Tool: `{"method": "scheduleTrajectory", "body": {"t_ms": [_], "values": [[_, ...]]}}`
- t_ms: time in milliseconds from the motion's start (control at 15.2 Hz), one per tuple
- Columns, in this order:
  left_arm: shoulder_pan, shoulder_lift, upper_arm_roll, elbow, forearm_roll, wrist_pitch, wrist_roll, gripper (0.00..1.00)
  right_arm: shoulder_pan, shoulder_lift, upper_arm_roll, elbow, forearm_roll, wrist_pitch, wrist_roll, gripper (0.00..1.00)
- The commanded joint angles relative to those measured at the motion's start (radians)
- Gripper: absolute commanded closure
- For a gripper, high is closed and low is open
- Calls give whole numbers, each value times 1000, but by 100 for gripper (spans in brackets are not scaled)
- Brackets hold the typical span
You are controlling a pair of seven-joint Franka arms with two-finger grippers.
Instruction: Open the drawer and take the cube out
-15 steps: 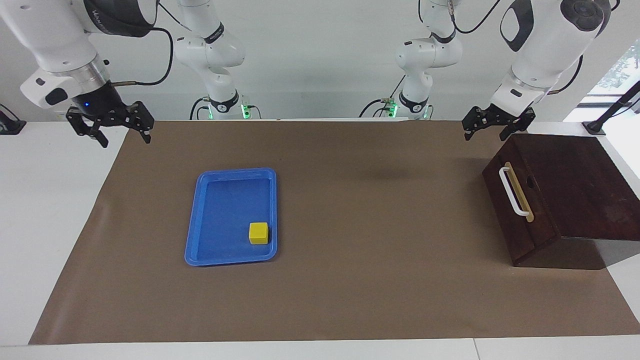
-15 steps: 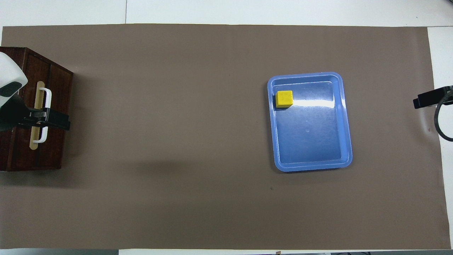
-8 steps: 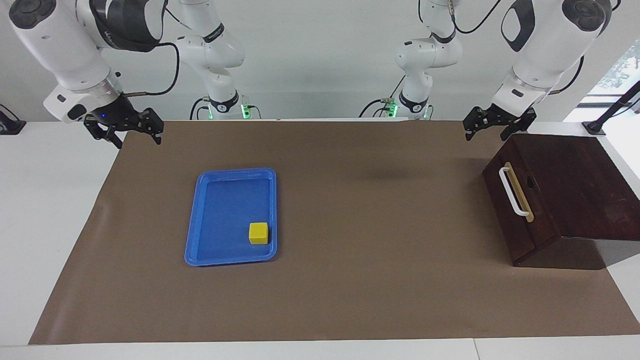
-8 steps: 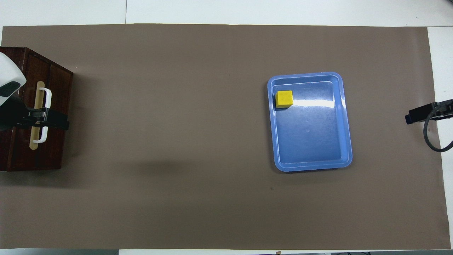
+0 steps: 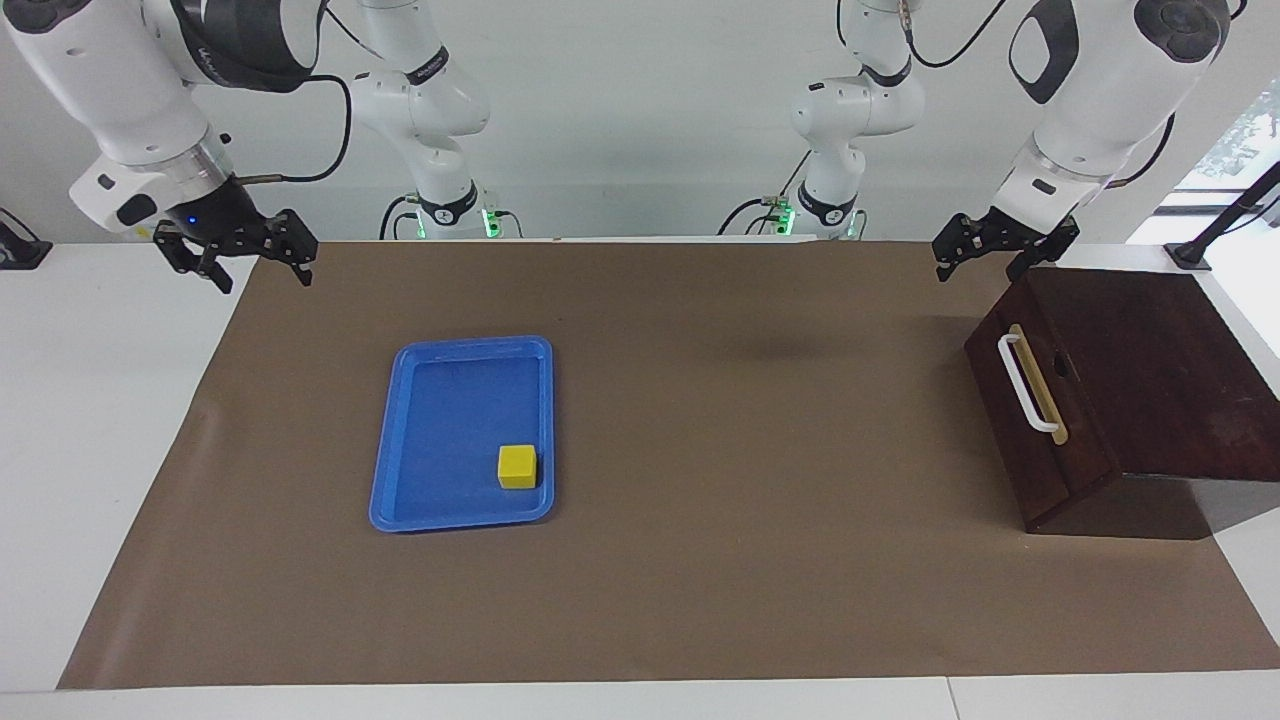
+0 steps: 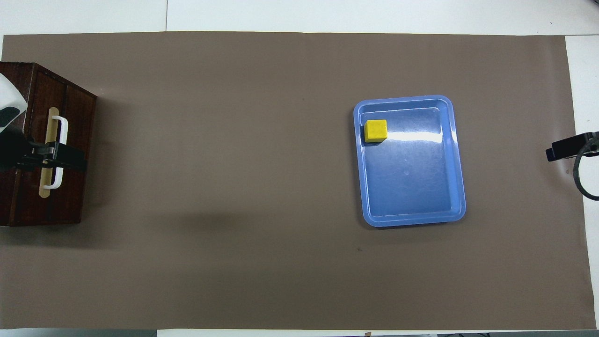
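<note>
Small yellow cube (image 5: 518, 466) sits in the blue plastic tray (image 5: 400, 440), dark brown wooden drawer (image 5: 1040, 415) shut again, so the task looks finished. Left claw (image 5: 1005, 256) has edged back above the drawer box; right claw (image 5: 238, 258) drifted off near the desk (image 5: 100, 400) edge. Both open, empty.

White arms, black fingers (image 5: 300, 272), cables

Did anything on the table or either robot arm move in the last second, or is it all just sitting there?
Only the arms shifted a little. The right claw, open and empty, sank a bit over the edge of the brown mat. The left claw, also open, barely moved above the drawer box. Nothing was grabbed or released. The drawer is shut as before, and the cube lies in the blue tray where it was.
</note>
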Motion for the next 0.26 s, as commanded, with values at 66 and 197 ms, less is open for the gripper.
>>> {"method": "scheduleTrajectory", "body": {"t_ms": [66, 197], "values": [[1, 4, 1, 16, -6, -19, 3, 0, 6, -3, -1, 3, -25, -16, 19, 0], [1, 4, 1, 16, -6, -19, 3, 0, 4, -3, -1, 7, -25, -16, 19, 0]]}}
